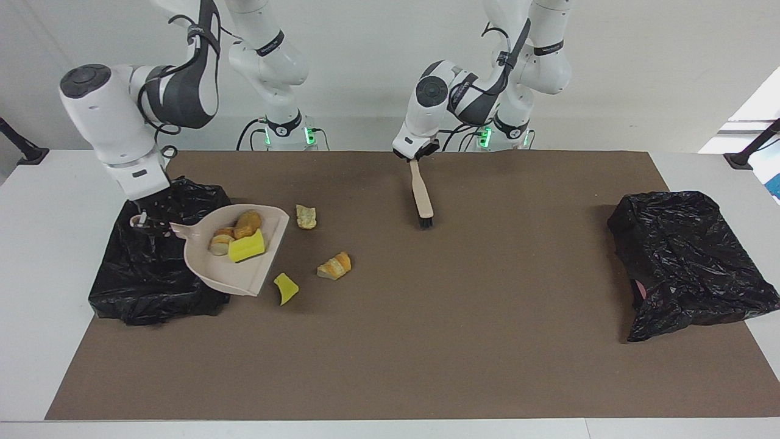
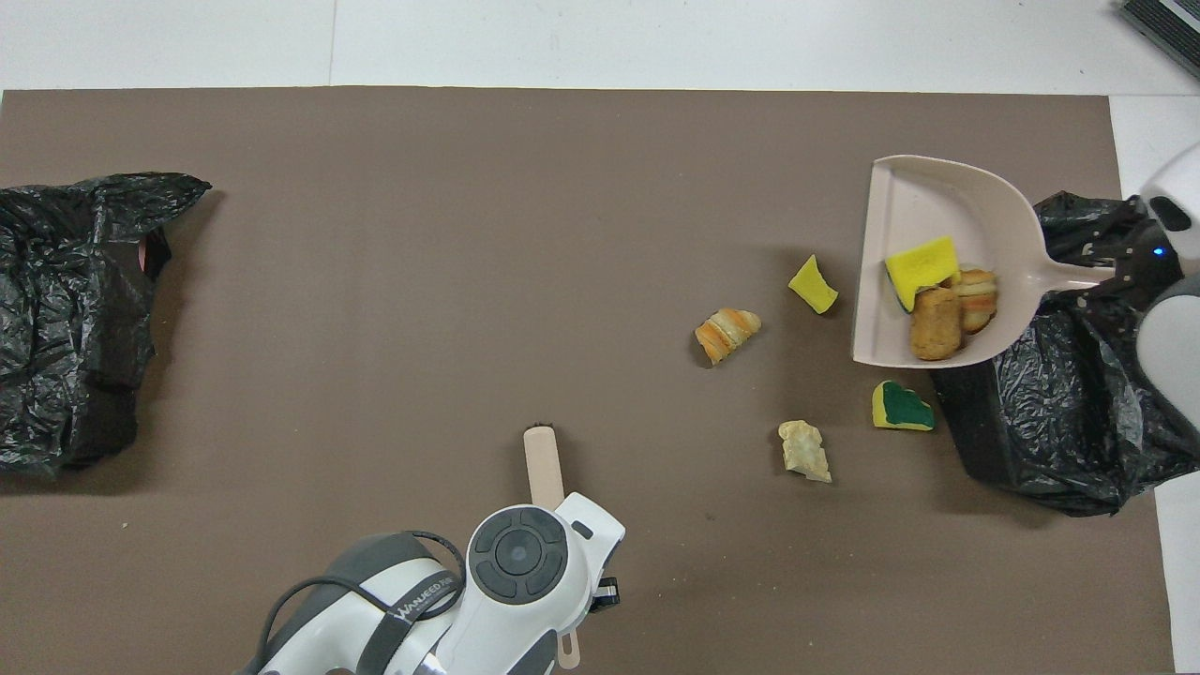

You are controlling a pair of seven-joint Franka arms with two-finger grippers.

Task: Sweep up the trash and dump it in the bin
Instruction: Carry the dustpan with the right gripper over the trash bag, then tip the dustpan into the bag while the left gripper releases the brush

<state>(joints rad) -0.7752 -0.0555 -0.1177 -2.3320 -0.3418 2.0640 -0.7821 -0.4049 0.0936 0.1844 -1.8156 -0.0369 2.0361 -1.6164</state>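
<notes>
My right gripper point(image 1: 145, 222) point(image 2: 1128, 269) is shut on the handle of the beige dustpan point(image 1: 210, 268) point(image 2: 923, 202), held in the air roughly level. The handle is over the black-lined bin point(image 1: 152, 280) point(image 2: 1078, 431); the pan reaches past the bin's rim over the mat. In the pan lie a yellow sponge point(image 1: 246, 248) point(image 2: 922, 267) and two bread chunks point(image 1: 247, 222) point(image 2: 936, 323). Loose trash lies on the mat: a pale chunk point(image 1: 306, 216) point(image 2: 804, 450), an orange bread piece point(image 1: 334, 266) point(image 2: 727, 333), a yellow scrap point(image 1: 285, 288) point(image 2: 813, 284) and a green-yellow sponge point(image 2: 902, 406). My left gripper point(image 1: 414, 155) point(image 2: 600, 592) is shut on the beige brush point(image 1: 421, 198) point(image 2: 544, 464), bristles down.
A second black bag-lined bin point(image 1: 682, 262) point(image 2: 75, 309) stands at the left arm's end of the brown mat point(image 1: 457, 341) point(image 2: 422, 234). White table shows around the mat.
</notes>
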